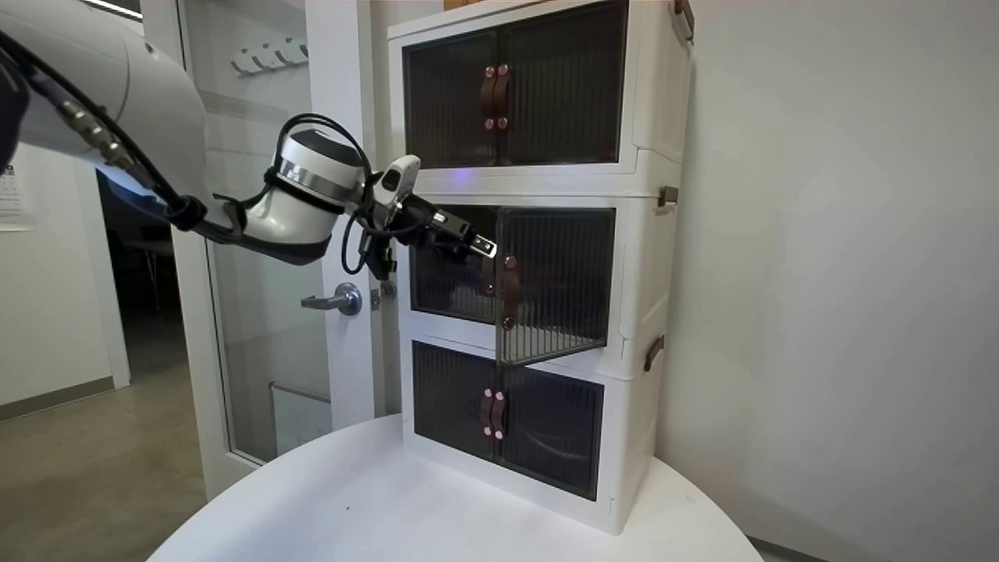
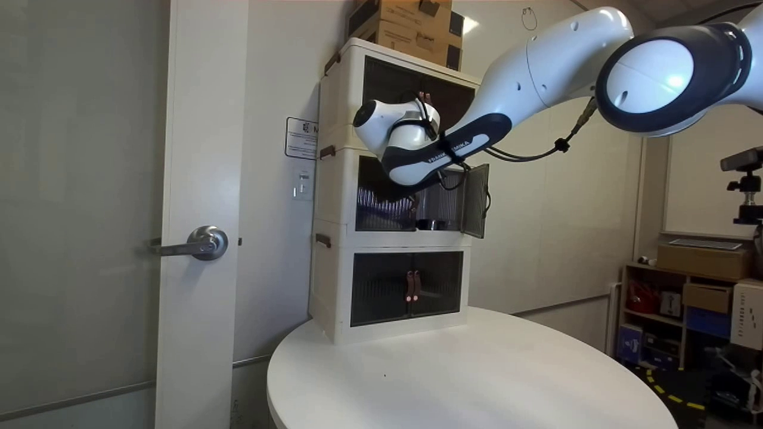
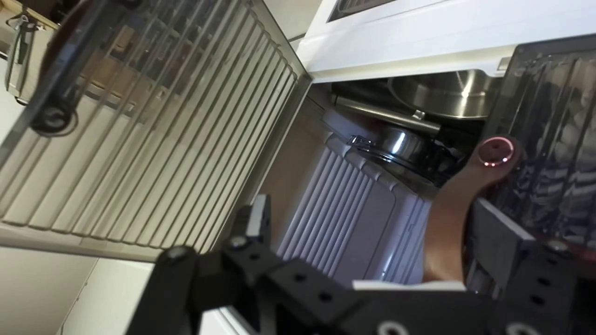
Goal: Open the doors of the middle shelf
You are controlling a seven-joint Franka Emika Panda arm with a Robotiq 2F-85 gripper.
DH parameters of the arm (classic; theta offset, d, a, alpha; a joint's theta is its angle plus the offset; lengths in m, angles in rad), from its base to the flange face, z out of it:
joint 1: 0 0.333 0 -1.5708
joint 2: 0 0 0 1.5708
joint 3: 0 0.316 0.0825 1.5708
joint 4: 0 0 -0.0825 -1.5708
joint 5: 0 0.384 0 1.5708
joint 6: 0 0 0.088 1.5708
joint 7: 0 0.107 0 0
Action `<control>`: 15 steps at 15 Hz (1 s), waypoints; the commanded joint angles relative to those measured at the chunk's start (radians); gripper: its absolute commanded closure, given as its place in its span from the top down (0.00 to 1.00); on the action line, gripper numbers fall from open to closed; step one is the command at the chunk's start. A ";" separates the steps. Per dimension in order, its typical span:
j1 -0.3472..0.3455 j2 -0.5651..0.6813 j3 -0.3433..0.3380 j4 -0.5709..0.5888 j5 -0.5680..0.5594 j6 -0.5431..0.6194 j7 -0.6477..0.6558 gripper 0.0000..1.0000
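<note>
The middle shelf has one dark ribbed door standing open; this open door also shows in the wrist view. The other door is closed; part of it shows in the wrist view. Its brown strap handle stands between my spread fingers, close beside the right-hand finger. I cannot tell if they touch. My gripper is open and holds nothing. In an exterior view the gripper is in front of the upper part of the closed door. In an exterior view the arm hides it.
A metal pot and a smaller shiny pot stand inside the shelf. The open door juts out beside my gripper. Closed shelves are above and below. The stack stands on a round white table.
</note>
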 commanded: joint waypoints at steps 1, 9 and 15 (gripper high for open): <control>-0.024 -0.054 0.010 -0.072 0.036 -0.045 -0.066 1.00; -0.072 -0.182 0.022 -0.223 0.131 -0.041 -0.104 1.00; -0.107 -0.309 0.069 -0.359 0.244 -0.002 -0.129 1.00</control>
